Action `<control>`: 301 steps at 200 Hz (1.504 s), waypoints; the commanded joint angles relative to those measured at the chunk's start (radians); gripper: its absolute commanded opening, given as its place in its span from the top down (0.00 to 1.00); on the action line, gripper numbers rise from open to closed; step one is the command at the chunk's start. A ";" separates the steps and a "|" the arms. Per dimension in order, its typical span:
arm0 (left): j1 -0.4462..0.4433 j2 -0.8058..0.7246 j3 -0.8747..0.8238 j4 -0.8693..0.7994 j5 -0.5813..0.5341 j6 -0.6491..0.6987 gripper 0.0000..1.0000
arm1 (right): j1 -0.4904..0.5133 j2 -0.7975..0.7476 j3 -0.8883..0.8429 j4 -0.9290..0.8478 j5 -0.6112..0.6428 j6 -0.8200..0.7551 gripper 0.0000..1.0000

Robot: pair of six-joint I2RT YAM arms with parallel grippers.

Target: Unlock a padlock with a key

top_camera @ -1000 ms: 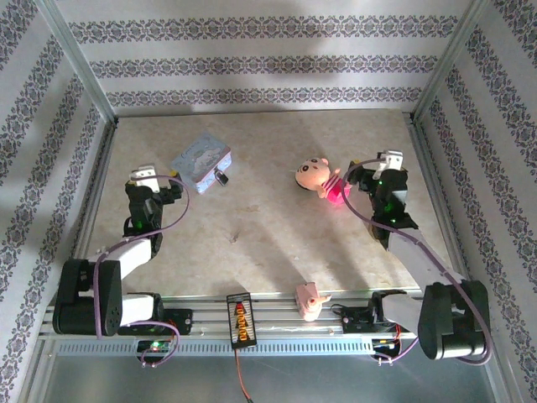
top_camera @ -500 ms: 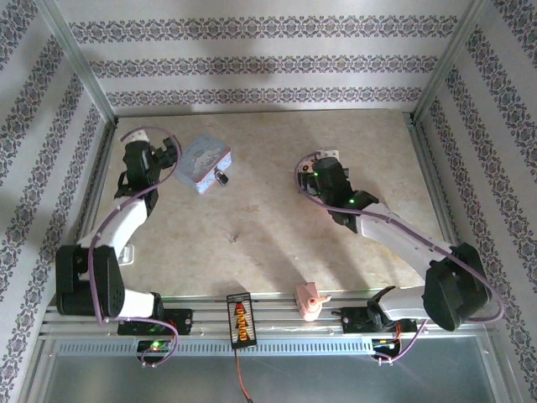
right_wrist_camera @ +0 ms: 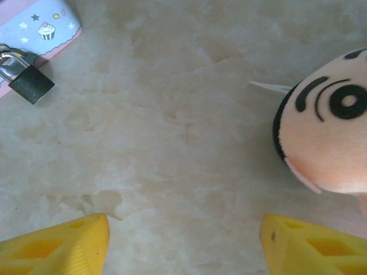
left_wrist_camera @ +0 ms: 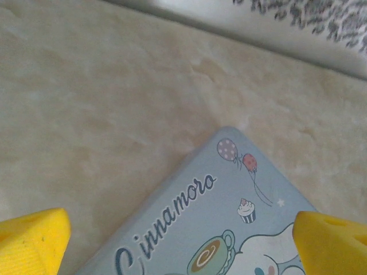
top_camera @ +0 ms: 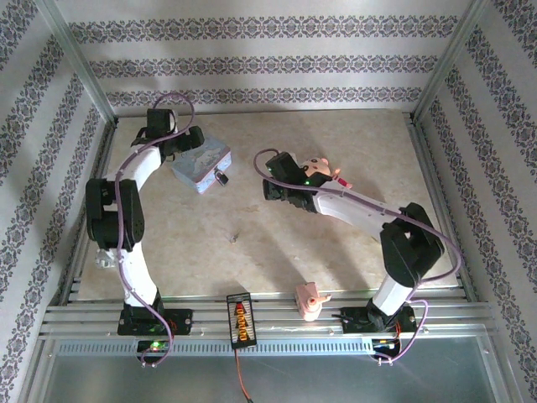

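The tin (top_camera: pixel 201 164) lies flat on the far left of the desk (top_camera: pixel 252 243) with its lid shut, so what it holds cannot be told. The lid bears a cartoon print with balloons, a cupcake and lettering (left_wrist_camera: pixel 218 229).

The padlock (top_camera: pixel 221 178) rests on the desk at the tin's near right side. In the right wrist view its dark body (right_wrist_camera: pixel 30 83) lies on the desk and its silvery shackle touches the tin's edge (right_wrist_camera: pixel 34 26).

The left gripper (top_camera: pixel 185 143) is at the tin's far left corner. Its yellow fingers (left_wrist_camera: pixel 31 243) are spread wide above the lid, grasping nothing.

The right gripper (top_camera: pixel 270 186) is near the middle of the desk, between the padlock and the doll (top_camera: pixel 317 170). It is released too, fingers (right_wrist_camera: pixel 57 246) wide apart over bare desk, with the doll's head (right_wrist_camera: pixel 324 137) just to one side.

A small pink figure (top_camera: pixel 309 300) stands at the desk's near edge.
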 commanded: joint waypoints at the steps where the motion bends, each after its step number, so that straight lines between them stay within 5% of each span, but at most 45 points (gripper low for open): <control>1: 0.000 0.067 0.078 -0.110 0.092 0.066 0.01 | -0.003 0.046 0.048 -0.067 -0.067 0.054 0.32; 137: -0.028 0.233 0.158 -0.180 0.208 0.172 0.03 | 0.147 0.247 0.236 -0.223 -0.230 0.170 0.46; 234: -0.053 0.281 0.218 -0.174 0.284 0.194 0.03 | 0.298 0.425 0.411 -0.352 -0.140 0.185 0.21; 301: -0.077 0.289 0.226 -0.179 0.300 0.198 0.03 | 0.319 0.520 0.481 -0.431 -0.096 0.165 0.24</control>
